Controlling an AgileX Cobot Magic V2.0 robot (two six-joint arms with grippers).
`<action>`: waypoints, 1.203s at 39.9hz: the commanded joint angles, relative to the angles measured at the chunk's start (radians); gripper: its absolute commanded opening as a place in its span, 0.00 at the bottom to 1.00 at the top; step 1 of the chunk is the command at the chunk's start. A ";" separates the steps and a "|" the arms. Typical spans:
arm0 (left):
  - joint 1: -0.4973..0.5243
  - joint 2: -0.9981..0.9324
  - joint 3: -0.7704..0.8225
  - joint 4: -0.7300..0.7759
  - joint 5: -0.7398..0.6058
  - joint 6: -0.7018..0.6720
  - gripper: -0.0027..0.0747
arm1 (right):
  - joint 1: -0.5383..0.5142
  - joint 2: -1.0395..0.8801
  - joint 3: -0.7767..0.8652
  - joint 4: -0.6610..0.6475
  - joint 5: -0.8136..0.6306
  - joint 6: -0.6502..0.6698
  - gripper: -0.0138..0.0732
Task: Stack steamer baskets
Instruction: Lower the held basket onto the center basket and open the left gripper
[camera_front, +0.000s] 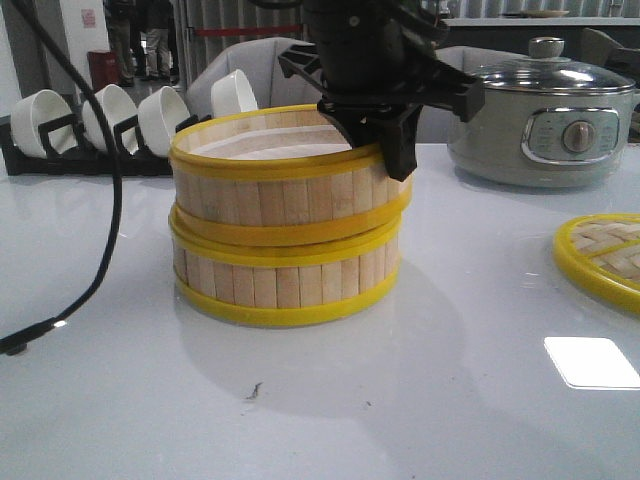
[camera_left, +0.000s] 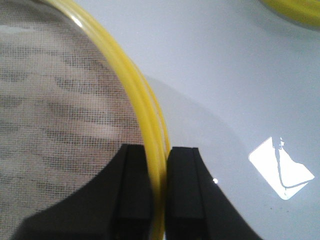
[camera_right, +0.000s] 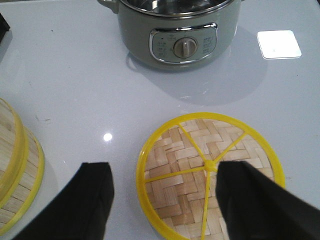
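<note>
Steamer baskets: upper basket (camera_front: 285, 175) sits stacked on the lower basket (camera_front: 285, 275), mid-table, slightly left of centre. Both round, shallow, w/ pale vertical bamboo slats and glossy yellow plastic rims; upper one lined w/ white mesh. Left gripper (camera_left: 159, 195) is pinching the upper basket's rim on its right side, one black finger inside the wall, one outside. Right gripper (camera_right: 162, 200) hangs spread wide above the flat woven-bamboo lid (camera_right: 210, 172) near the table's right edge. Grey electric pot (camera_front: 545, 120) at the far right. Glossy white table (camera_front: 330, 400) bare along the near edge.
</note>
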 joint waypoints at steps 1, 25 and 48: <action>-0.005 -0.065 -0.041 0.035 -0.053 0.004 0.14 | -0.003 -0.018 -0.037 -0.005 -0.070 -0.005 0.79; -0.005 -0.049 -0.041 0.036 -0.038 0.004 0.14 | -0.003 -0.018 -0.037 -0.005 -0.070 -0.005 0.79; -0.005 -0.049 -0.041 0.036 -0.037 0.004 0.14 | -0.003 -0.018 -0.037 -0.005 -0.070 -0.005 0.79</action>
